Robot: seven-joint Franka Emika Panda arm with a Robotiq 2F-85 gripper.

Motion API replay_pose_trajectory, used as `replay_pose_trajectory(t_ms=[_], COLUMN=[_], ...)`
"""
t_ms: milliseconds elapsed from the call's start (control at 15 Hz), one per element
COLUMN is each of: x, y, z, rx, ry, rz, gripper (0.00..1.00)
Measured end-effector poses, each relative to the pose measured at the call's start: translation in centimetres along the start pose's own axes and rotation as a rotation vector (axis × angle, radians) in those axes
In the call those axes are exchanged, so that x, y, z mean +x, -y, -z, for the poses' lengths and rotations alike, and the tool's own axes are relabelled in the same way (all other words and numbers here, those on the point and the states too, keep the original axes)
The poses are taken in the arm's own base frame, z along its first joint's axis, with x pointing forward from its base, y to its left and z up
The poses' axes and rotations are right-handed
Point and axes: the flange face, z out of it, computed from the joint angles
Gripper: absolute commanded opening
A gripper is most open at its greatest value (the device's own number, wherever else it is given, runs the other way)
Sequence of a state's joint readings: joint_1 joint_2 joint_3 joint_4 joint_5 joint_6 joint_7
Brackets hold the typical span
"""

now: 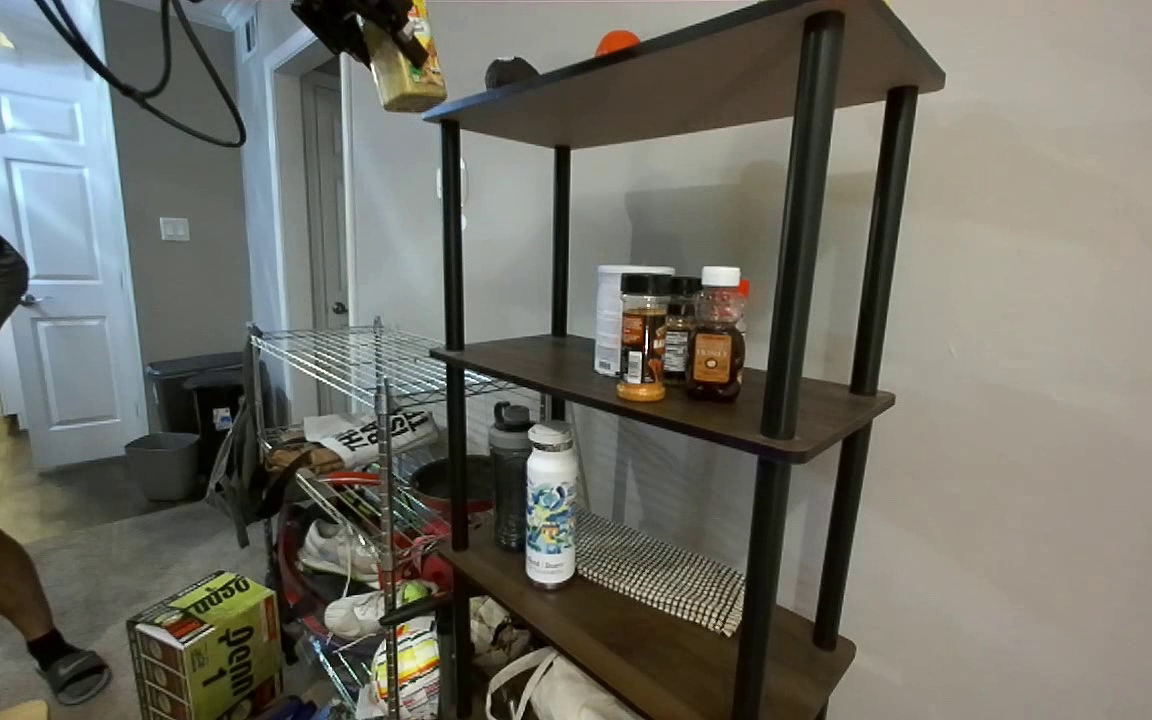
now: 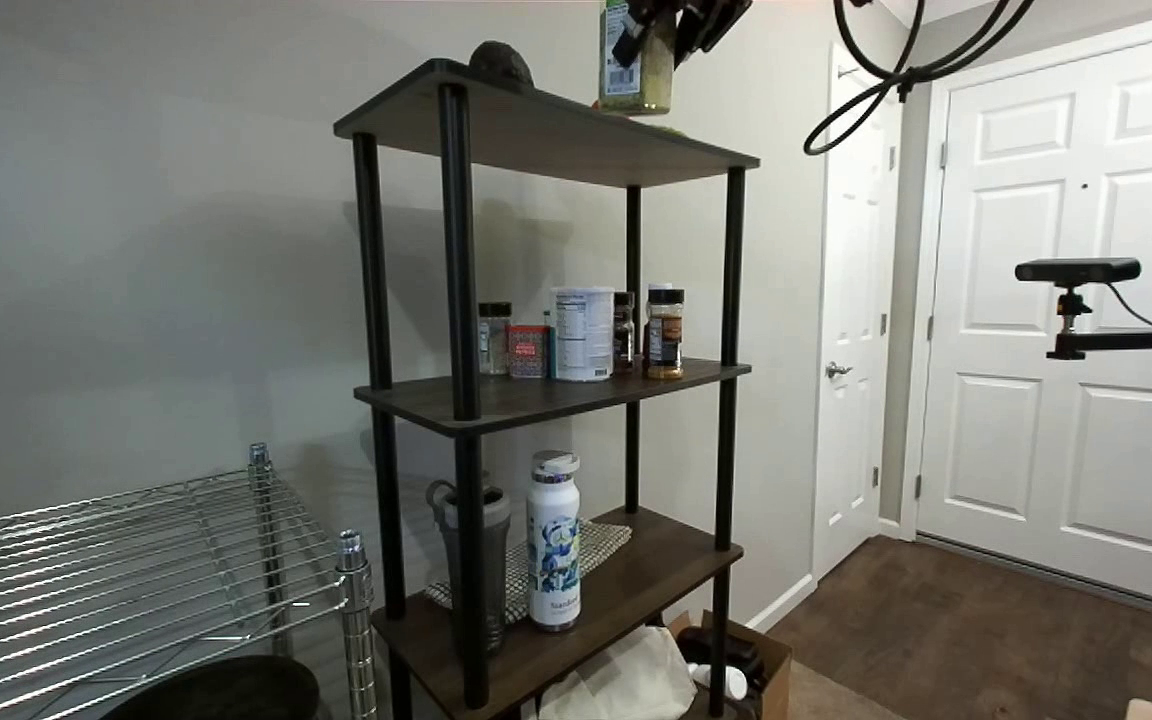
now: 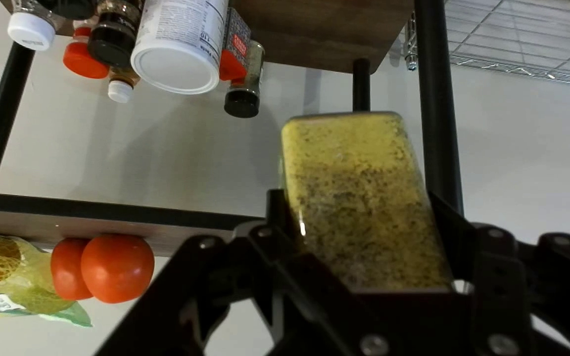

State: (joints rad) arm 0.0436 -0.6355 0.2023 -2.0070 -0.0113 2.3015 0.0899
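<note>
Dark shelf (image 1: pixel 536 360): shared by all three views; both exterior views face its open front at moderate range, from below its top board (image 1: pixel 696 85) and above the middle one.
Wire rack (image 1: pixel 387 480): in an exterior view, left of and beyond the shelf, with a white door (image 1: pixel 61 215) at far left.
Panelled door (image 2: pixel 996 450): in an exterior view, far right, beyond the shelf, while the rack is near left.
Yellow jar (image 3: pixel 356 173): very near in the wrist view, which looks along the gripper (image 3: pixel 359 202) toward the wall (image 3: pixel 166 148), upside down.
White canister (image 3: pixel 181 44): farther off there; visible in both exterior views too.
</note>
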Motion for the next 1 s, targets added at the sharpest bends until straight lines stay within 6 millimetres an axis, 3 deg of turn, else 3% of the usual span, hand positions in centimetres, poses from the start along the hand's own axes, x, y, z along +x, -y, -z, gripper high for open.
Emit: replay_pose_trajectory(t_ms=[133, 200, 667, 1000], x=[0.0, 0.0, 0.3, 2.7], y=[0.0, 0.0, 0.0, 0.1], z=[0.0, 0.0, 0.3, 4.2], rx=[0.000, 0.000, 0.001, 0.007], ry=[0.000, 0.000, -0.008, -0.097], rz=[0.000, 0.000, 0.000, -0.001], gripper=[0.67, 0.42, 0.42, 0.42])
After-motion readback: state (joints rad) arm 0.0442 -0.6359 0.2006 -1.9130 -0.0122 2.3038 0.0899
